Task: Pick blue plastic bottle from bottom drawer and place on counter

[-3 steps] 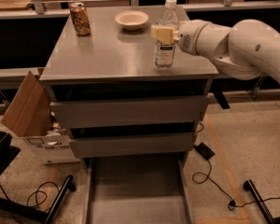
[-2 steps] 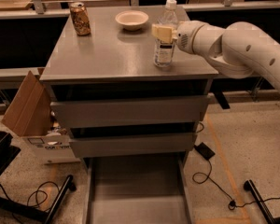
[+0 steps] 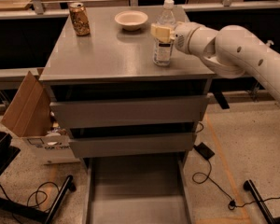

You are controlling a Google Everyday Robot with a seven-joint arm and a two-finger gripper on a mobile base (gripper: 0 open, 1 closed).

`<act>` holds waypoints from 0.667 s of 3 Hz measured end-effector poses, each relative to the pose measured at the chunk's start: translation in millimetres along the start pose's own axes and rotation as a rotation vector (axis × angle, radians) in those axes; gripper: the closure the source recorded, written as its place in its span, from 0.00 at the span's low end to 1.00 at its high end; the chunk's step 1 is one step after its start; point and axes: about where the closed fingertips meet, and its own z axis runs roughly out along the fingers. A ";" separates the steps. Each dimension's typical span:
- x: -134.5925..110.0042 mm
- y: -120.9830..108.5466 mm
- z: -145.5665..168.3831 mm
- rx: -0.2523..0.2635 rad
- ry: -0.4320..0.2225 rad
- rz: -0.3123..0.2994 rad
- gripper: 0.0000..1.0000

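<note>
The blue plastic bottle [image 3: 163, 48], clear with a white cap and a pale label, stands upright on the counter [image 3: 107, 55] near its right edge. My gripper [image 3: 161, 33] reaches in from the right and is shut on the bottle at label height, with a cream finger [image 3: 159, 32] across its front. The white arm [image 3: 233, 43] stretches off to the right. The bottom drawer [image 3: 135, 190] is pulled out below, and its flat grey floor is bare.
A brown drink can [image 3: 79, 18] stands at the counter's back left and a white bowl [image 3: 131, 19] at the back middle. Two shut drawers [image 3: 130, 111] sit under the top. A cardboard box [image 3: 28, 108] stands on the floor at left. Cables [image 3: 210, 181] lie at right.
The arm's elbow has swung a little to the left. The bottle and the gripper stay at the same spot on the counter.
</note>
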 end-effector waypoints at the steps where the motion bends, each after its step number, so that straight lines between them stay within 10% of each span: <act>1: -2.6 0.2 -0.3 0.000 0.000 0.000 1.00; 2: -3.3 0.3 -0.3 0.000 0.000 0.000 0.86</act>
